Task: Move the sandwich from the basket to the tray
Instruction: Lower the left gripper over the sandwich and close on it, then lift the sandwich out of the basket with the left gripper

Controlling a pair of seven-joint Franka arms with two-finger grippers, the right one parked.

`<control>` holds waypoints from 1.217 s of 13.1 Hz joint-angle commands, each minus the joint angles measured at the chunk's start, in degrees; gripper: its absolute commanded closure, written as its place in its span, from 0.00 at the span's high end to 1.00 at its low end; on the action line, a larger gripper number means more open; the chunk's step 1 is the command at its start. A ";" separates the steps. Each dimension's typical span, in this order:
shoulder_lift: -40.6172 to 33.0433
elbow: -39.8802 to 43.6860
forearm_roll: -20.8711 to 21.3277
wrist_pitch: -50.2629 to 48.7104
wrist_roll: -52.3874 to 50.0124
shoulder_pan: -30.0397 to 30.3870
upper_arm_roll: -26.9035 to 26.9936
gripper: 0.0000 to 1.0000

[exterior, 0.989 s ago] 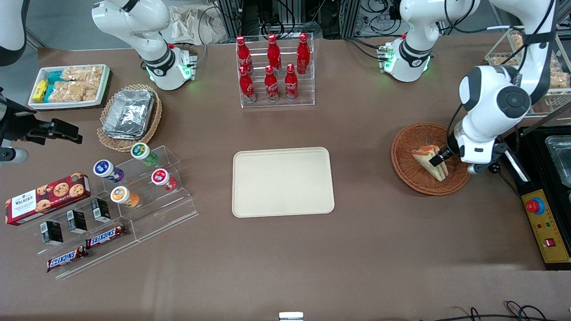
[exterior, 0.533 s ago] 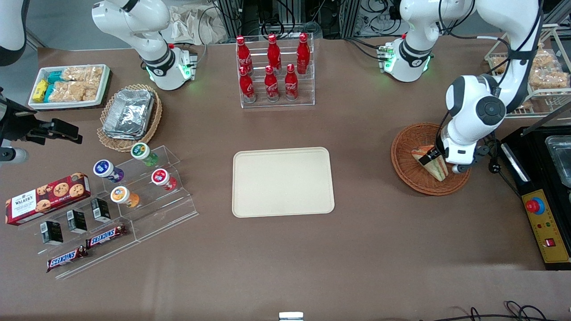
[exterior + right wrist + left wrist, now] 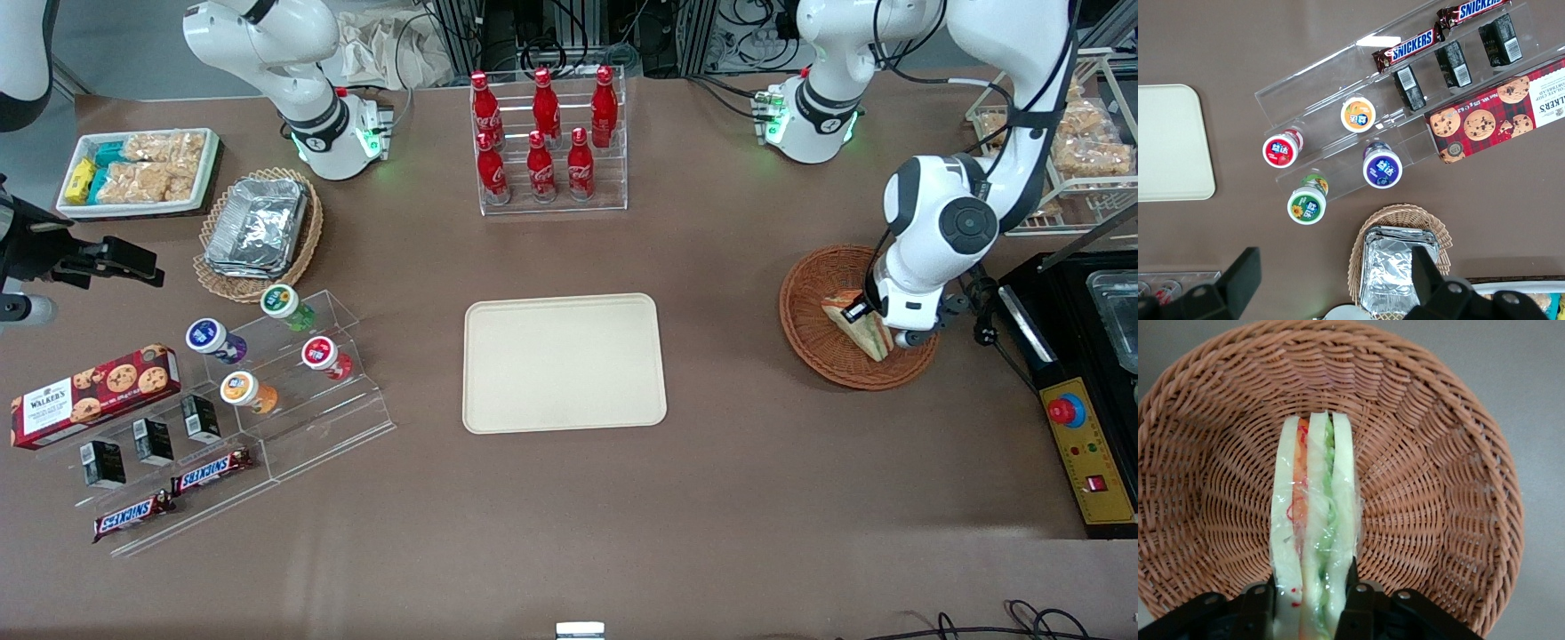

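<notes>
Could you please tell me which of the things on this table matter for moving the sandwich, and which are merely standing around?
Part of the job:
sandwich, upright in the basket
gripper, jaws on either side of the sandwich
tray, bare

Just lying about:
cola bottles
foil trays
yogurt cups
cookie box
Snickers bars

tool (image 3: 1309,600) fingers pressed against sandwich (image 3: 1313,520) sides, inside basket (image 3: 1438,453)
</notes>
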 commanded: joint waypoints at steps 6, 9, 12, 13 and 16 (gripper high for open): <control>2.34 30.00 1.32 -30.52 5.63 0.53 -0.10 0.00; 5.34 42.33 0.19 -38.29 11.52 -0.34 -0.63 0.00; 10.86 53.05 -1.06 -41.03 10.85 -3.32 -5.18 0.00; 12.11 54.92 -1.14 -41.03 9.00 -5.08 -5.37 0.00; 16.50 57.66 -2.02 -39.63 8.55 -12.10 -5.46 0.00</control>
